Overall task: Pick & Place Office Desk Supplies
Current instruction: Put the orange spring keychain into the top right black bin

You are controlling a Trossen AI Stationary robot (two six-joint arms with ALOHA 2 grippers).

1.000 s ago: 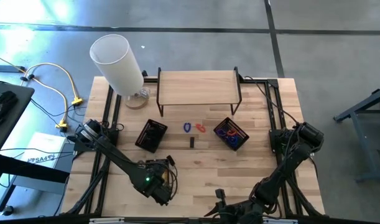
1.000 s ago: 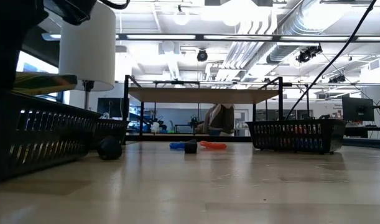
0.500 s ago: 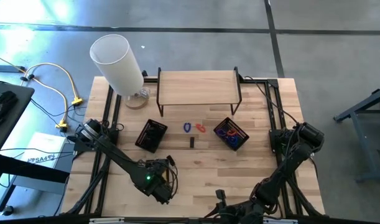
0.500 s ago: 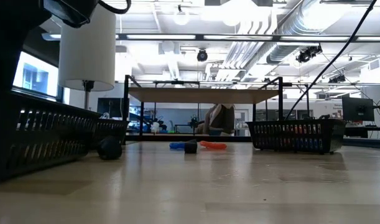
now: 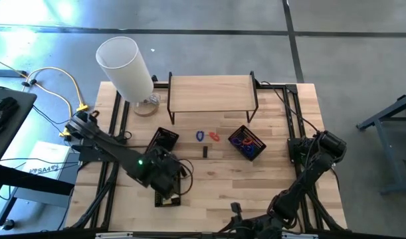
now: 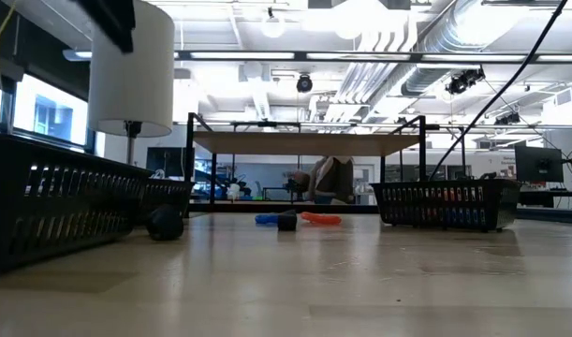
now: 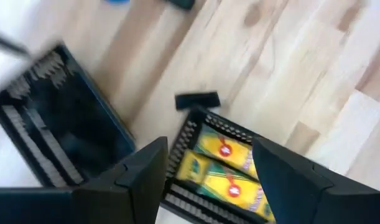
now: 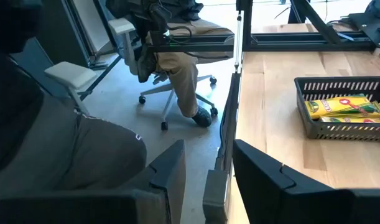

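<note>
My left gripper [image 7: 209,149] hangs open over a small black basket [image 5: 168,197] near the table's front edge, touching nothing. Yellow packets [image 7: 226,172] lie in that basket. In the high view the gripper [image 5: 164,178] stands over the basket's far half. A black clip [image 7: 197,99] lies flat on the wood beside the basket. Farther off, a blue band [image 5: 200,136], a red band [image 5: 214,136] and a dark clip [image 5: 204,152] lie on the table. My right gripper [image 8: 205,165] waits open at the near edge, with nothing between its fingers.
A second black basket [image 5: 161,143] and a basket of coloured bands [image 5: 247,143] stand mid-table. A wooden shelf [image 5: 212,93] and a big white cylinder [image 5: 126,66] stand at the back. A seated person [image 8: 177,56] shows beyond the table's edge.
My left gripper has risen off the near basket and gone toward the table's far side, rolling its wrist, so the basket's near end now shows uncovered. The yellow packet that stood above the basket's rim in the low view a second ago no longer shows there.
</note>
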